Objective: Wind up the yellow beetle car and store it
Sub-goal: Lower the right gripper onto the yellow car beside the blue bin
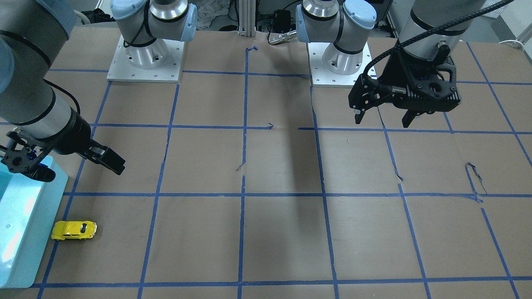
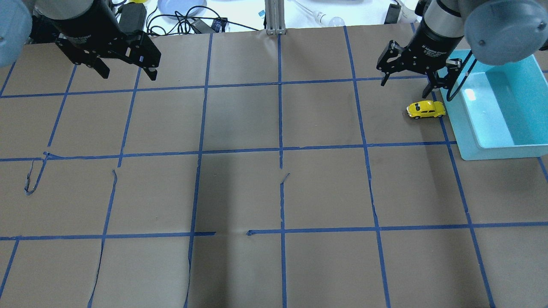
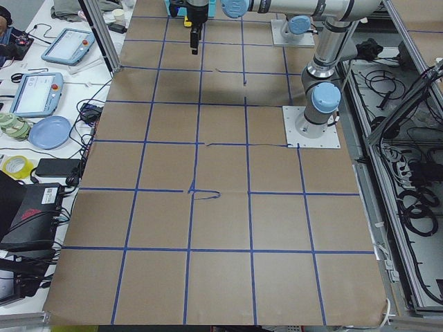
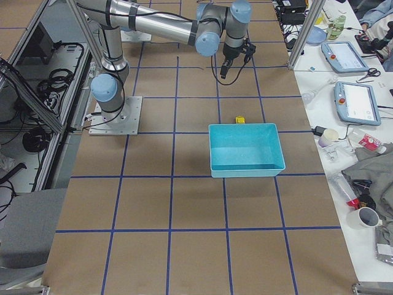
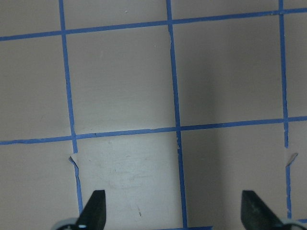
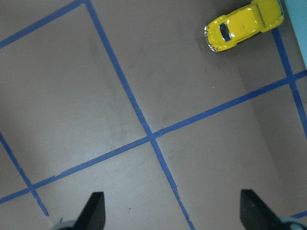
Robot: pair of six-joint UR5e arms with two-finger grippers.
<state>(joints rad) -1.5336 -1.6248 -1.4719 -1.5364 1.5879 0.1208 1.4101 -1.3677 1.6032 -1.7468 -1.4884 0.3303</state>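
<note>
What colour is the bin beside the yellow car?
The bin is light turquoise, shown best in the exterior right view.

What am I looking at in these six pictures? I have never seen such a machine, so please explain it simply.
It is a robot with two metal arms bolted to a paper-covered table. Each arm ends in two black fingers that can pinch things.

One picture looks down from behind the robot and one faces it from across the table. Two look along the table from its ends, and two come from small cameras on the wrists.

On the table lie a yellow beetle car and, right beside it, a light-blue bin.

The left arm's fingers are spread open above bare paper, far from the car. The right arm's fingers are open too, hanging near the car. Nothing is held.
</note>
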